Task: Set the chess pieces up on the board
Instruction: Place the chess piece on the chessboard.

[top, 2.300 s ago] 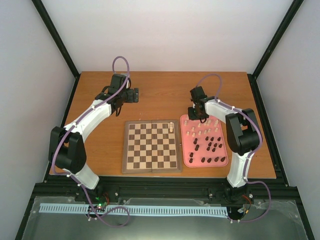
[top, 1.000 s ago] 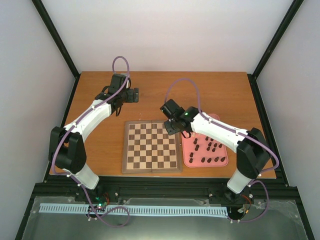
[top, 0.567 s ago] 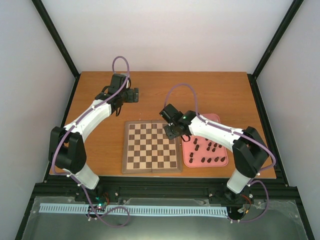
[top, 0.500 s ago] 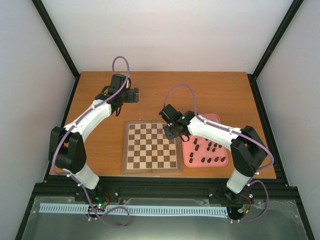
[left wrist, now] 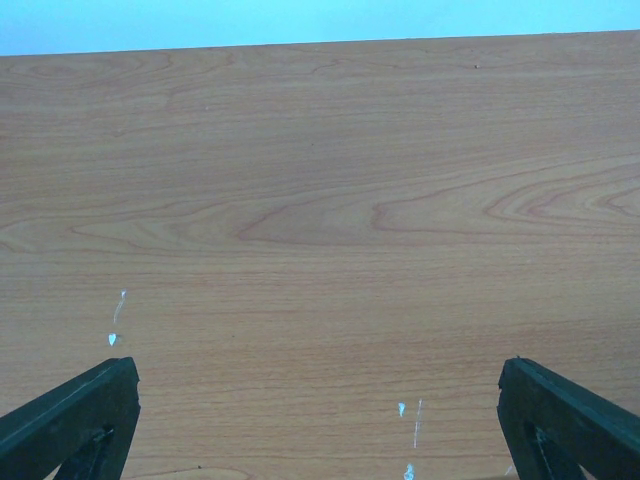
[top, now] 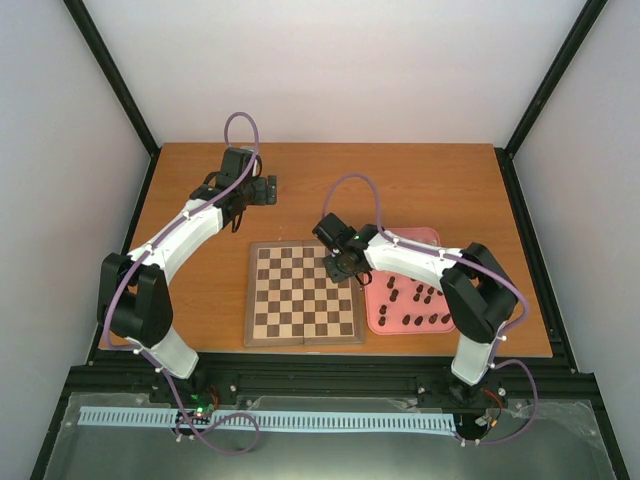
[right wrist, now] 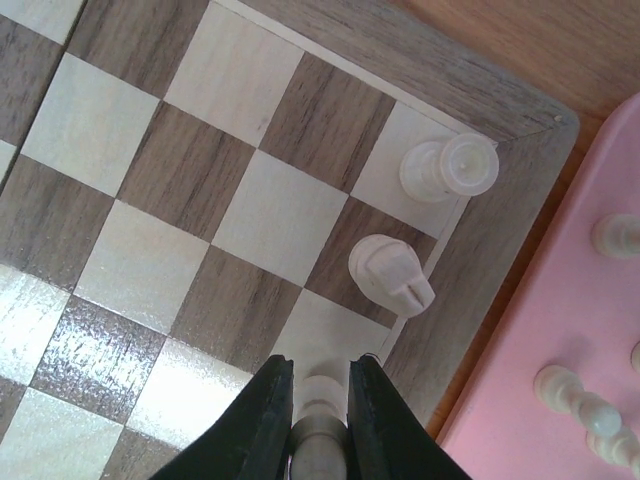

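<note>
Cream piece pinched inside right claw, over board.

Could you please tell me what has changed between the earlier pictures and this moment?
The right gripper swung left from the pink tray to the board's far right corner and now holds a cream chess piece over the edge square beside two cream pieces standing there. The left gripper stayed open over the table; the dark pieces remain in the tray.
</note>
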Robot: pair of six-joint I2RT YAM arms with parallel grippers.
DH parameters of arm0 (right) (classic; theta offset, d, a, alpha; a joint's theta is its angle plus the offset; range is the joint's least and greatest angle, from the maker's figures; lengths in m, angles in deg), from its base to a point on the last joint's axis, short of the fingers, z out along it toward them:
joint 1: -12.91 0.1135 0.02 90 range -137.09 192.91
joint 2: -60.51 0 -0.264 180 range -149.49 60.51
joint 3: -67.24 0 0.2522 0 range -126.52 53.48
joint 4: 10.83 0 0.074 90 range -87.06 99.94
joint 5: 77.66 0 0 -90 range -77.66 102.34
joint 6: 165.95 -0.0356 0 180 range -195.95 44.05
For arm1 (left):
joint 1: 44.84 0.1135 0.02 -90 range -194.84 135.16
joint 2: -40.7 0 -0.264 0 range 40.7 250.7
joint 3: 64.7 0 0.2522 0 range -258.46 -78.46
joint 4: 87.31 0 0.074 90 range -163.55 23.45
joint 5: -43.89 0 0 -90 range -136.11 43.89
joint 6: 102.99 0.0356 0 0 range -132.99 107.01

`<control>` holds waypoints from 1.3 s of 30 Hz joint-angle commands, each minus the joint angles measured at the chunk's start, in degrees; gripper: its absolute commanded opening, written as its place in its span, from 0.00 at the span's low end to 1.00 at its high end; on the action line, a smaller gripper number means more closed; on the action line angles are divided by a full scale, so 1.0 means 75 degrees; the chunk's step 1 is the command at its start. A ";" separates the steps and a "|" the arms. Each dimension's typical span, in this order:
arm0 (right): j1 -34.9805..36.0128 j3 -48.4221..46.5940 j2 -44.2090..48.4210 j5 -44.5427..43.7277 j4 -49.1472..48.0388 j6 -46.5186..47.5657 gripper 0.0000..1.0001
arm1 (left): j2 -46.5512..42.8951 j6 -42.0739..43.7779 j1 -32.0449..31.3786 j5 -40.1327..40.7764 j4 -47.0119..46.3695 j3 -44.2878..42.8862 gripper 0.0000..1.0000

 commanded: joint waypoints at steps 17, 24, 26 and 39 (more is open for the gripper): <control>0.0061 -0.0141 -0.0354 -0.0378 -0.0423 0.0051 0.17 | 0.0166 0.0078 -0.0033 0.0071 0.0058 -0.0382 1.00; 0.0061 -0.0151 -0.0414 -0.0292 -0.0422 0.0031 0.18 | 0.0174 0.0079 -0.0036 0.0084 0.0055 -0.0395 1.00; 0.0061 -0.0171 -0.0427 -0.0263 -0.0377 0.0022 0.20 | 0.0182 0.0079 -0.0036 0.0076 0.0070 -0.0391 1.00; 0.0096 -0.0149 -0.0062 -0.0215 -0.0289 0.0080 0.37 | 0.0167 0.0087 -0.0036 0.0081 0.0078 -0.0396 1.00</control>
